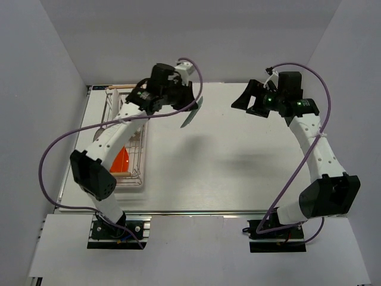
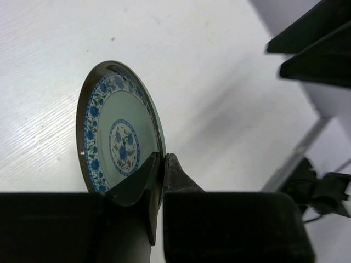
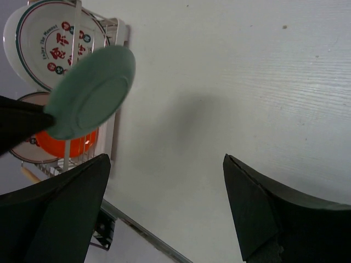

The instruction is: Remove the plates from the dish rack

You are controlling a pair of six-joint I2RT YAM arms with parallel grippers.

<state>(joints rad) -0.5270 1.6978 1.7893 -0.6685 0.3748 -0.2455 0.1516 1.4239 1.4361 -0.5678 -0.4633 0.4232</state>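
The small blue patterned plate (image 2: 118,129) is hanging on edge in the air. Its rim is being pinched by the left end effector (image 2: 163,161), which is standing narrow and holding the plate with its face turned sideways. Beneath that end effector the bare desk (image 1: 238,173) is showing, and the plate is touching nothing else.

The dish rack (image 1: 143,154) is lying off to the left of the left end effector and nearer the arm bases. The orange plate (image 1: 121,161) is standing in it. The right wrist view is also showing, in the rack, a white plate with red and green marks (image 3: 55,44) and the edge of one more plate (image 3: 22,150) beside the orange one.

The right end effector (image 3: 164,164) is hovering wide open and holding nothing, well apart from the left one, with the lifted plate's pale underside facing it.

The task is looking early: no plate is lying on the desk in view, so this is likely the first one out. It is waiting to be set down, and at least three are waiting in the rack
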